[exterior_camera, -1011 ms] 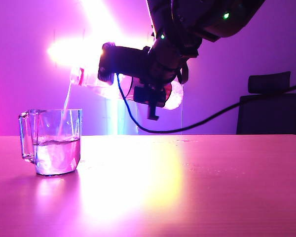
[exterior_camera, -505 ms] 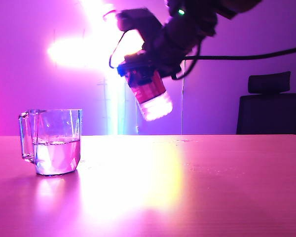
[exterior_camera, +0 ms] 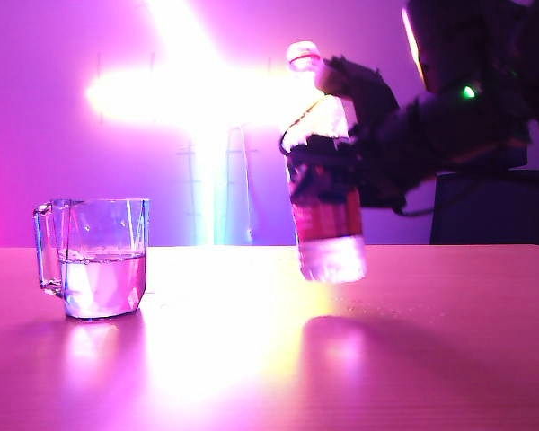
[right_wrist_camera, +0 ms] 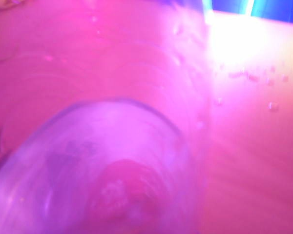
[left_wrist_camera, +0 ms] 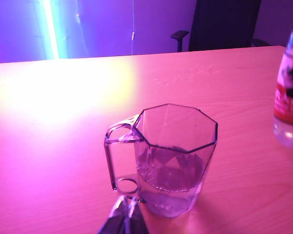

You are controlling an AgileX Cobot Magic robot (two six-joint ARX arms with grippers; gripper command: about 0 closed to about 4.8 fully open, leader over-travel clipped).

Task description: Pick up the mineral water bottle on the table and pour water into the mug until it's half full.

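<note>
1. Left gripper [left_wrist_camera: 123, 220]: only a tip shows at the edge of the left wrist view, just short of the mug [left_wrist_camera: 173, 158] handle; it's closed, holding nothing. If that arm moves forward it clips the handle and slops water.
2. Mug [exterior_camera: 97, 258] sits on the table [exterior_camera: 413, 359], left side, about half full. Any more pouring overshoots.
3. Bottle [exterior_camera: 323, 193] is well right of the mug, near upright, slightly tilted, base just above the table, neck uncapped. Right gripper [exterior_camera: 337, 175] clamps it mid-body.
4. Risks: releasing while tilted tips it and spills; a hard set-down jolts water out; the wet ribbed plastic may slip.
</note>
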